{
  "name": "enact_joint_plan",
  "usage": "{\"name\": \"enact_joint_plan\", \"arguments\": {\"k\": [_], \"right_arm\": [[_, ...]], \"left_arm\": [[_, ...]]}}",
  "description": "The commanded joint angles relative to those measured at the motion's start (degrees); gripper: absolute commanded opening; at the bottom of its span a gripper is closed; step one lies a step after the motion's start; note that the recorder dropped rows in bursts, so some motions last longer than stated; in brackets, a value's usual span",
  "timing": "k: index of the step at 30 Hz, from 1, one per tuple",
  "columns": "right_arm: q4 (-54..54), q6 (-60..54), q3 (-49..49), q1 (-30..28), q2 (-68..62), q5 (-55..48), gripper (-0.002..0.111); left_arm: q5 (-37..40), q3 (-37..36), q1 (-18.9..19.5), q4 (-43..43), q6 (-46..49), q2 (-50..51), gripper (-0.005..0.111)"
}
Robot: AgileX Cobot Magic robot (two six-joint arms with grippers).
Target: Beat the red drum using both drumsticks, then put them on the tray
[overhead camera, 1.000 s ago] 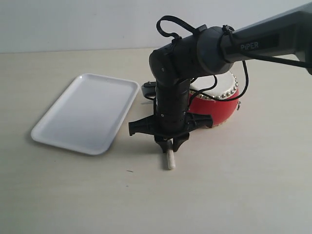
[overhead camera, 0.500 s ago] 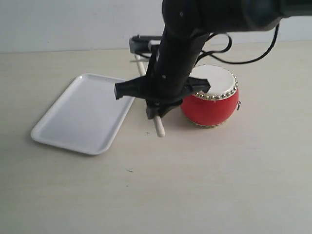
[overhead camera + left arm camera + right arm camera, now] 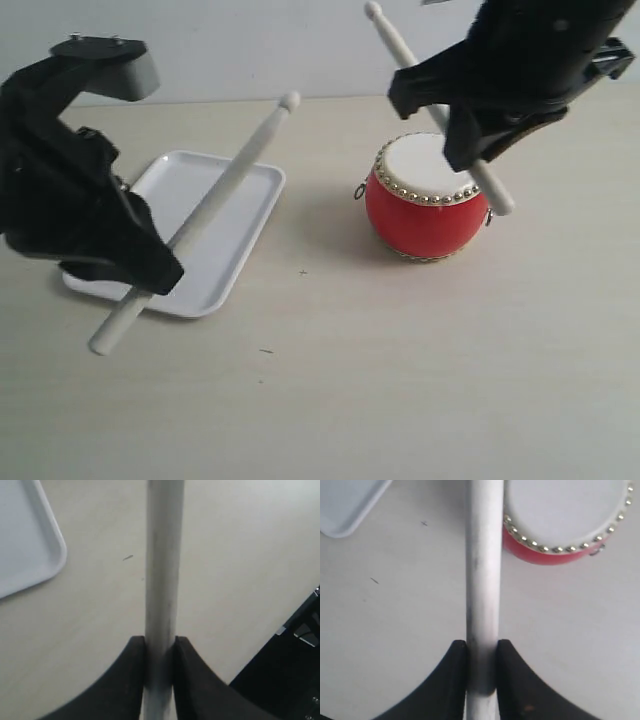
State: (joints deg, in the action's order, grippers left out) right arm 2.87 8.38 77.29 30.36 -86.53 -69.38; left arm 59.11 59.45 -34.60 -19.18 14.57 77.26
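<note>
Left gripper (image 3: pixel 160 644) pinches slim pale wooden drumstick (image 3: pixel 230 185) near white rectangular tray (image 3: pixel 245 235). Right gripper (image 3: pixel 482 646) pinches matching drumstick (image 3: pixel 400 45) near squat red drum (image 3: pixel 420 205).

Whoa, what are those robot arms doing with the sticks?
Each arm is holding a wooden drumstick. The left end effector is shut on the left drumstick, which slants up over the tray, tip pointing toward the red drum. The right end effector is shut on the right drumstick, tilted above the drum with its tip in the air. Neither tip touches the drum skin right now.
</note>
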Motion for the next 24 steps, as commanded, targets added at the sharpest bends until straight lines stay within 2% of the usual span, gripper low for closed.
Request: {"name": "enact_joint_plan", "arguments": {"k": [1,6,12,24], "right_arm": [[-1.71,-4.95,-5.8,-4.59,5.69,-0.58,0.0],[-1.59,-9.84,-11.92,-9.57,6.18,-0.58,0.0],[-1.45,-15.76,-15.34,-13.13,4.68,-0.58,0.0],[2.87,-18.15,-10.41,-13.12,-2.16,-0.58,0.0]], "left_arm": [[2.09,6.52,-0.31,1.03,1.59,6.41,0.0],[5.91,14.07,-0.31,2.14,4.69,13.81,0.0],[10.86,21.64,-0.31,6.46,2.73,22.73,0.0],[10.86,28.05,-1.37,10.1,-0.26,28.24,0.0]]}}
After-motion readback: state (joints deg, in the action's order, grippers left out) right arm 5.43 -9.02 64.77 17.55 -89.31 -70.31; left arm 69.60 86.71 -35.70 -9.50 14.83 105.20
